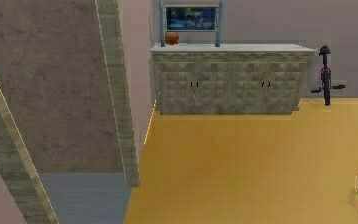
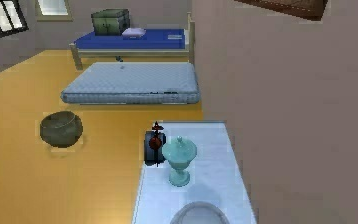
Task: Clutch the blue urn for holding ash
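Note:
A pale blue-green urn (image 2: 178,160) with a wide bowl and a narrow foot stands upright on a light tabletop (image 2: 219,165) in the lower middle of the arm side view. Just behind it on the same top, toward the left edge, stands a small dark thing with a red patch (image 2: 154,146). At the bottom edge of the tabletop lies a round white thing (image 2: 196,214).
In the forward view a stone-faced sideboard (image 1: 232,82) stands across yellow floor, carrying a framed screen (image 1: 192,20) and a small orange thing (image 1: 172,39); a bicycle (image 1: 327,75) leans to its right and a wall (image 1: 57,90) fills the left. The arm side view has a dark round thing (image 2: 61,130) on the floor, a mattress (image 2: 132,85) and a blue bed (image 2: 132,40).

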You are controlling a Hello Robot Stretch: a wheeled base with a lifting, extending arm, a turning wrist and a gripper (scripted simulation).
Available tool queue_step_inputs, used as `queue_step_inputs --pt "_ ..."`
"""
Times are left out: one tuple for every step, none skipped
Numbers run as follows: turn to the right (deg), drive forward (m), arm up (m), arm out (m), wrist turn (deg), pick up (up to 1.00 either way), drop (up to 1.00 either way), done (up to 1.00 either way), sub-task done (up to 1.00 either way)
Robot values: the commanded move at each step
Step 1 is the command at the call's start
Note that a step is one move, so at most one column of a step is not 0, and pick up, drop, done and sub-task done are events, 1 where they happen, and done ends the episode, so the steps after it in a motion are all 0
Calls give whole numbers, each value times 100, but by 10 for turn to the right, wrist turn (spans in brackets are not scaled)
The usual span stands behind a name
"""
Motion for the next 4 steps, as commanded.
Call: queue_step_inputs --pt "0 0 50 0 0 0 0 0 0" --pt "0 0 38 0 0 0 0 0 0" --pt "0 0 0 26 0 0 0 0 0" --pt "0 0 0 0 450 0 0 0 0"
